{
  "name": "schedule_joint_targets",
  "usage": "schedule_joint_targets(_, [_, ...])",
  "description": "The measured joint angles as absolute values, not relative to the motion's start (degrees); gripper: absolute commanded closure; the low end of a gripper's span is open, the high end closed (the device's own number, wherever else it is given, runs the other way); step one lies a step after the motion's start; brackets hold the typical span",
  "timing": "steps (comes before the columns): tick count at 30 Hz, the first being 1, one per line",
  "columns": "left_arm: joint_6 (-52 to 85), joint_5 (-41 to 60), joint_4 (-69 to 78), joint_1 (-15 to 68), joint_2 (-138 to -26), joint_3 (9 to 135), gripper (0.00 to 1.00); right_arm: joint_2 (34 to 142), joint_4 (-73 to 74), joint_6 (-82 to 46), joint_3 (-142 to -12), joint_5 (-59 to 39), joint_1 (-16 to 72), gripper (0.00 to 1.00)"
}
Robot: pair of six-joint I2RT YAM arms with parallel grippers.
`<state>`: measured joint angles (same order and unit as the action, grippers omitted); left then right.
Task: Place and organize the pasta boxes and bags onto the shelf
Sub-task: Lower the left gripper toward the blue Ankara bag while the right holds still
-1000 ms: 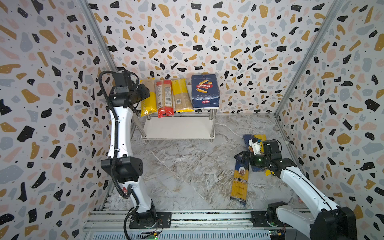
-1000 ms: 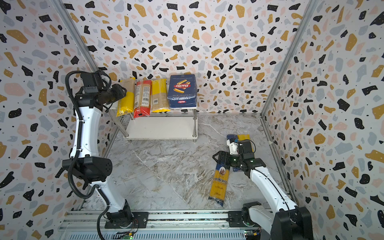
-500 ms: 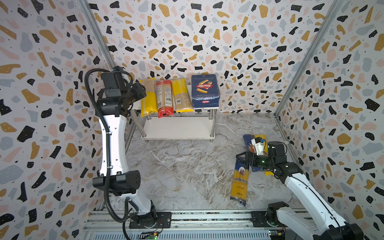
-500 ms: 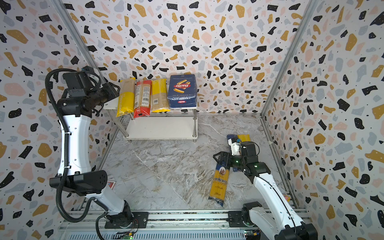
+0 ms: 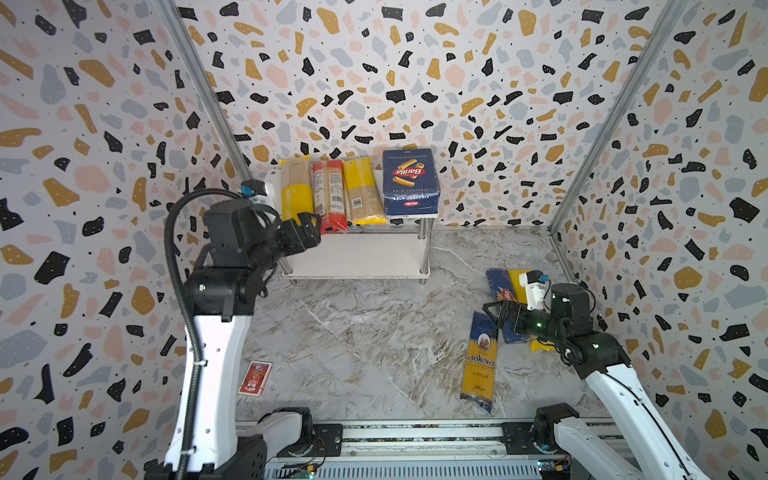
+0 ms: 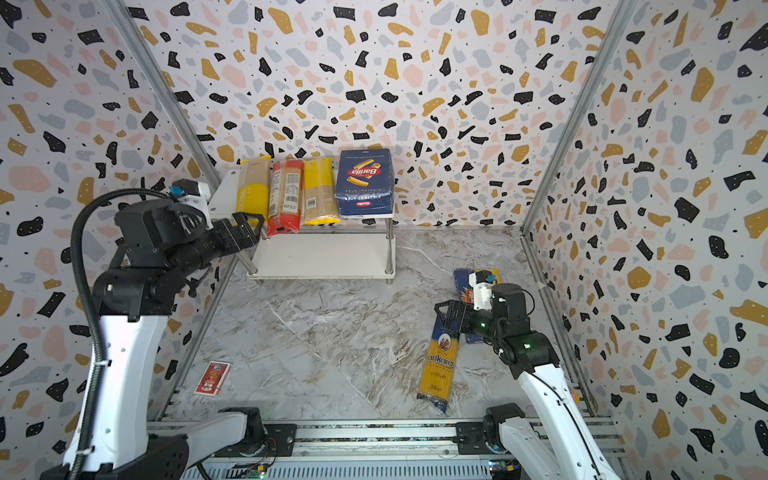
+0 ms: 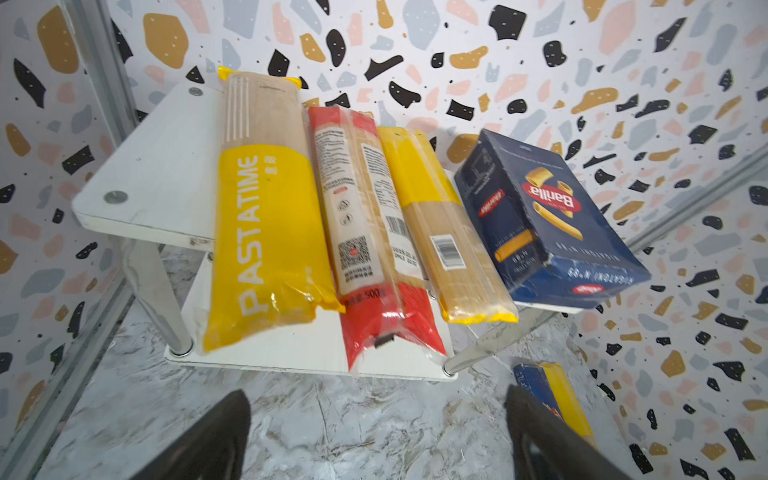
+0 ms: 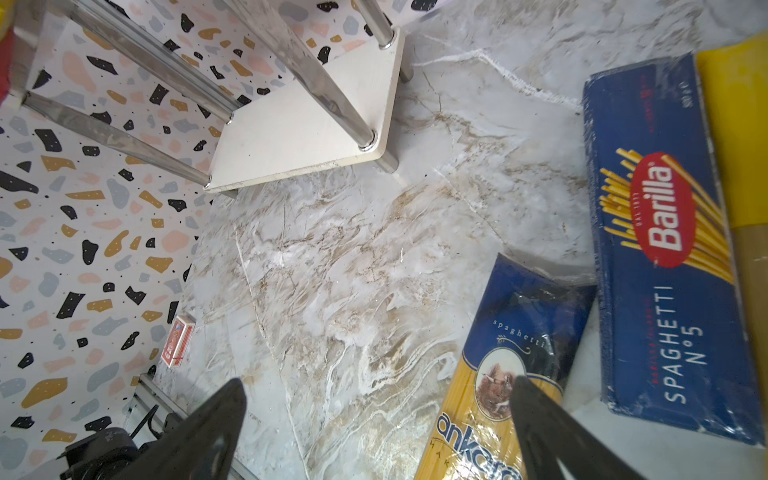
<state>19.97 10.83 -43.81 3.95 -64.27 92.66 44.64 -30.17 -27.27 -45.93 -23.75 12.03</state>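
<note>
Here, left gripper [image 5: 311, 227] gapes empty near the shelf [image 5: 357, 257]

Bags [image 5: 328, 191] lie left of box [image 5: 409, 183] on shelf [image 5: 357, 257].

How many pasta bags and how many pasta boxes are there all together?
Pasta bags: 5 (shelf: PASTATIME bag, red bag, plain yellow bag; table: ankara bag, yellow-ended bag)
Pasta boxes: 2 (shelf: rigatoni box; table: spaghetti box)
Total: 7
</note>
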Motion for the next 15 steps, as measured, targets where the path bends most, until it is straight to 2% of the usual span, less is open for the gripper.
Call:
schedule_joint_targets(4, [20.2,8.5,-41.3,12.0,-56.5,79.7,0.0,43.0,-31.9,-27.6,-46.3,-21.3,12.0,0.01])
schedule_joint_targets(9, [23.4,8.6,-36.6,17.5,-48.1,62.3,0.0,41.9,-34.2,-28.4,-46.3,-19.2,12.0,0.01])
schedule_joint_targets(15, [26.6,9.0,-31.0,24.0,-47.4,50.1,0.0,40.3,-36.1,-29.1,-46.3,-17.3,12.0,0.01])
